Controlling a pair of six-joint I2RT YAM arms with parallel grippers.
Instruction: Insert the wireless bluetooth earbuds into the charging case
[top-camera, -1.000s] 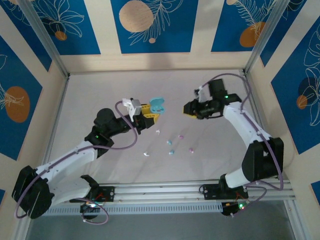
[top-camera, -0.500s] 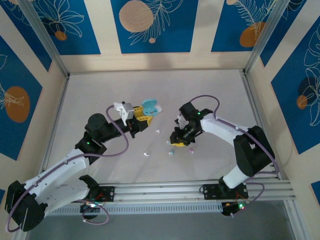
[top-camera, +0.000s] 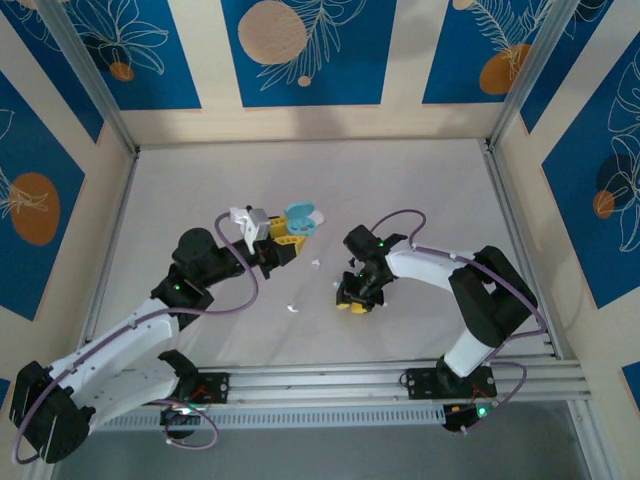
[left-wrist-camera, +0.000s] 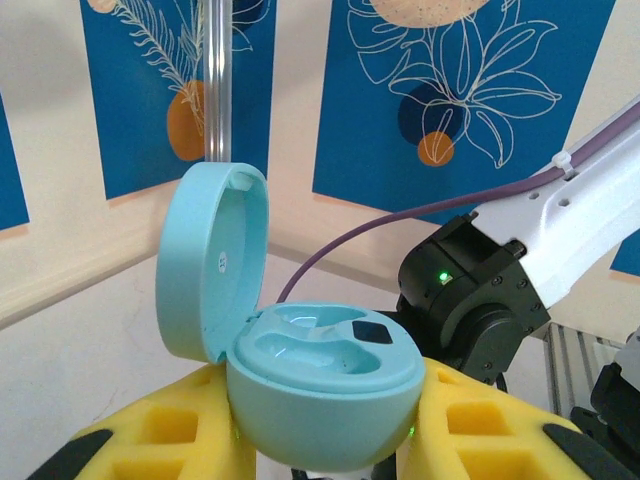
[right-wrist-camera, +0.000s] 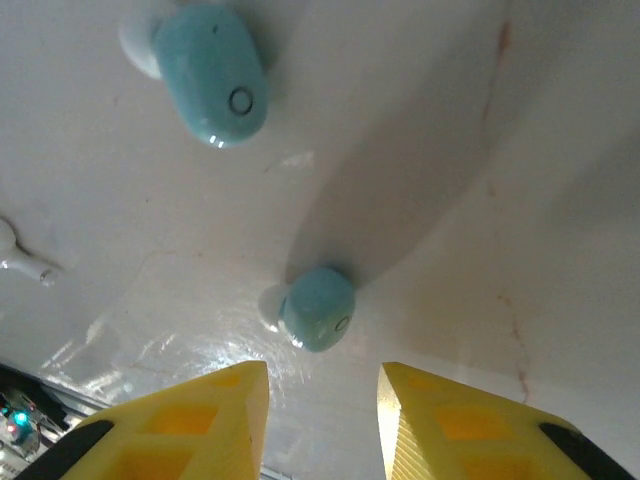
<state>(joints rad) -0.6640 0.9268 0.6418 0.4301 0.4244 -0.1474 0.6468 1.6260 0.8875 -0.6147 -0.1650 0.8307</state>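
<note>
- Nearest the arm bases, the right claw (top-camera: 352, 298) hangs low over the table (top-camera: 430, 190), pointing down at the loose buds. A white earbud (top-camera: 292, 308) lies apart on its left.
- The risk here, as I judge it, is aim. The nearer teal earbud (right-wrist-camera: 318, 306) sits just ahead of the gap rather than between the fingers. Closing from this spot would pinch air or flick the bud across the glossy surface.
- That bud also looks rounded and slick, so a grip off its middle could squirt it out sideways.
- The right claw stands narrowly parted. There is a slim gap between its yellow fingertips (right-wrist-camera: 240, 400), nothing sits in it, and it touches no bud that I can see.
- A second teal earbud (right-wrist-camera: 212, 72) lies beyond the first, well clear of the claw. A careless sweep forward could knock it.
- Farther back and to the left, the left claw (top-camera: 285, 238) is clamped on the charging case (left-wrist-camera: 320, 385). Its lid (left-wrist-camera: 212, 260) is swung open and both sockets look bare.
- My worry there is that the case is a smooth pebble pinched low down. A push from a bud going in could tilt it or make it slip. The two arms also work close together and could bump.
</note>
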